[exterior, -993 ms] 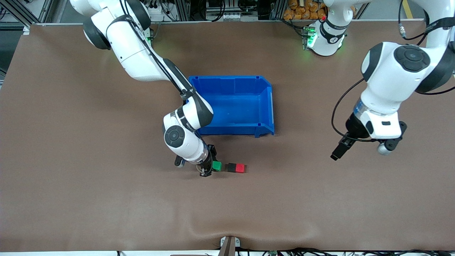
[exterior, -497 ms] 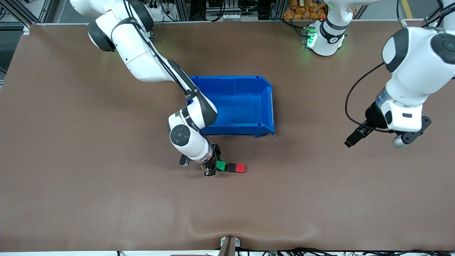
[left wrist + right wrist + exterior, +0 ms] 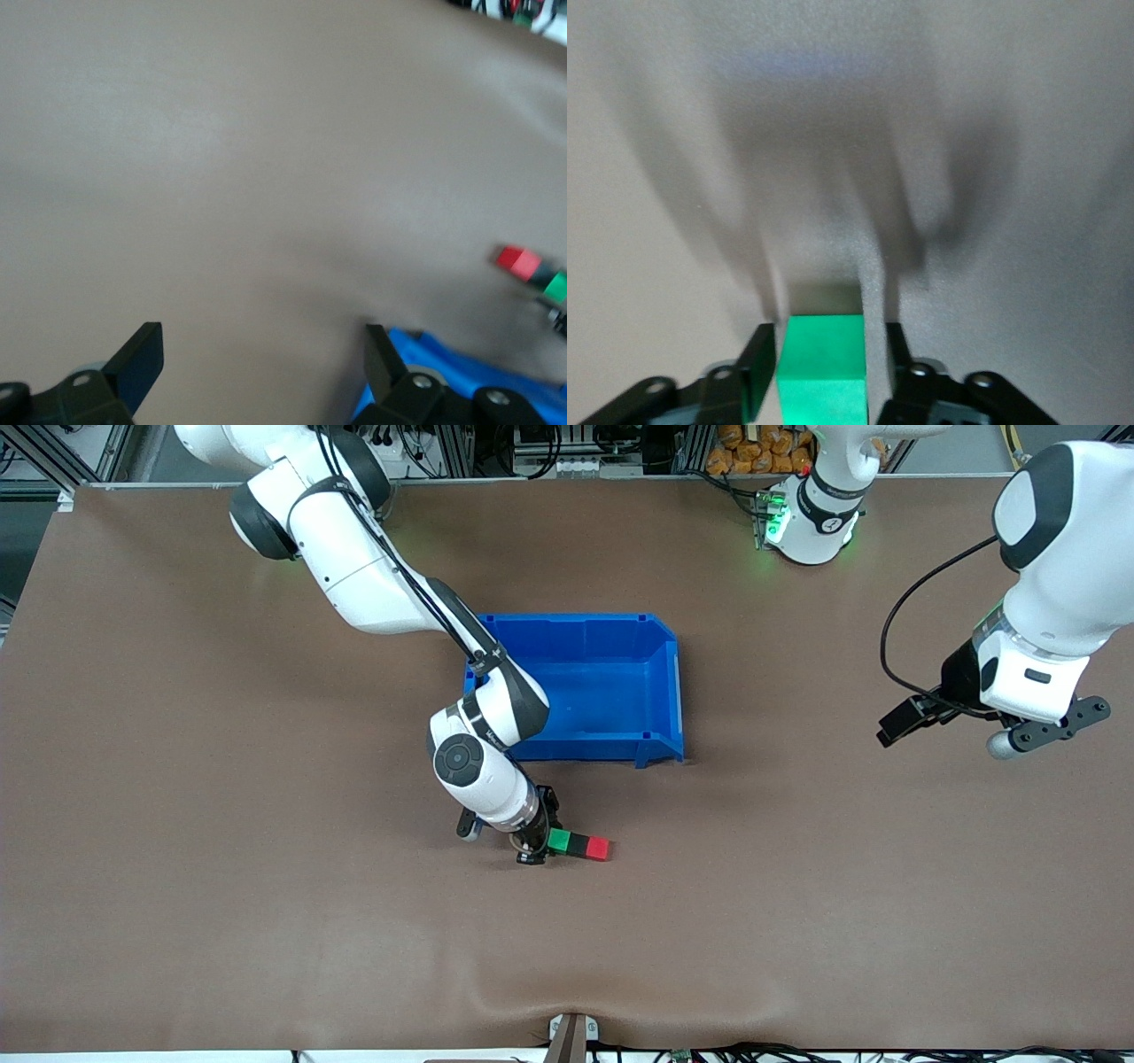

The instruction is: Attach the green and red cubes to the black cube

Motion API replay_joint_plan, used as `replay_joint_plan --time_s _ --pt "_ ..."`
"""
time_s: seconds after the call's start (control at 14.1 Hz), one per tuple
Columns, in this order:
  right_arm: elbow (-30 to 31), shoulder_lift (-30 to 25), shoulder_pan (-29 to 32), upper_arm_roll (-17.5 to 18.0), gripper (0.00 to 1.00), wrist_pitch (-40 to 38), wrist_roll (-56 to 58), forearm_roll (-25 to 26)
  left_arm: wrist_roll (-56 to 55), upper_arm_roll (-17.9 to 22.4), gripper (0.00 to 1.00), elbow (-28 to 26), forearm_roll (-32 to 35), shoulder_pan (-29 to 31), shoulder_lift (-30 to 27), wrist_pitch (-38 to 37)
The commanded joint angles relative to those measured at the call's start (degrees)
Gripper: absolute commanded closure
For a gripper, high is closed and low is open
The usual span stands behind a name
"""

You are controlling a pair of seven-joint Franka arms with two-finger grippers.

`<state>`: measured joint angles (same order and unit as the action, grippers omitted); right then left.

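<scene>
The green cube (image 3: pixel 559 840), the black cube (image 3: pixel 578 843) and the red cube (image 3: pixel 599 848) lie in one row on the table, nearer the front camera than the bin. Green touches black, and black touches red. My right gripper (image 3: pixel 537 841) is low at the row's end toward the right arm, opening around the green cube (image 3: pixel 824 367), with a finger on each side of it. My left gripper (image 3: pixel 1028 708) hangs open and empty (image 3: pixel 261 347) over bare table at the left arm's end. The left wrist view shows the red cube (image 3: pixel 518 261) and the green cube (image 3: pixel 556 287) far off.
A large blue bin (image 3: pixel 660 691) stands open at mid-table, just farther from the front camera than the cube row, and the right arm's forearm crosses its corner. A blue edge of the bin (image 3: pixel 461 363) shows in the left wrist view.
My right gripper slid the green cube toward the left arm's end until it met the black cube. My left arm drew back toward its own end of the table and toward its base.
</scene>
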<state>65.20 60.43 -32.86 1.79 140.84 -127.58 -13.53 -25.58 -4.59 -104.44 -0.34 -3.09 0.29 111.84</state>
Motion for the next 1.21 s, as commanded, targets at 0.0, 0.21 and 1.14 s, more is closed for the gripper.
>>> replay_joint_plan --time_s 0.0,0.21,1.14 --pt "-1.92 0.83 -0.45 -0.47 0.00 -1.44 -0.56 -0.35 9.55 1.17 0.00 0.72 -1.15 -0.60 -2.49 -5.90" --pt "-1.83 -0.75 0.86 -0.47 0.00 -3.71 -0.30 -0.53 20.80 2.21 0.00 4.41 -1.06 -0.25 -2.40 -12.76" --pt "-2.09 -9.36 9.47 -0.91 0.00 -21.81 13.48 -0.44 26.82 0.55 0.00 14.88 3.42 -3.32 -0.21 -25.62"
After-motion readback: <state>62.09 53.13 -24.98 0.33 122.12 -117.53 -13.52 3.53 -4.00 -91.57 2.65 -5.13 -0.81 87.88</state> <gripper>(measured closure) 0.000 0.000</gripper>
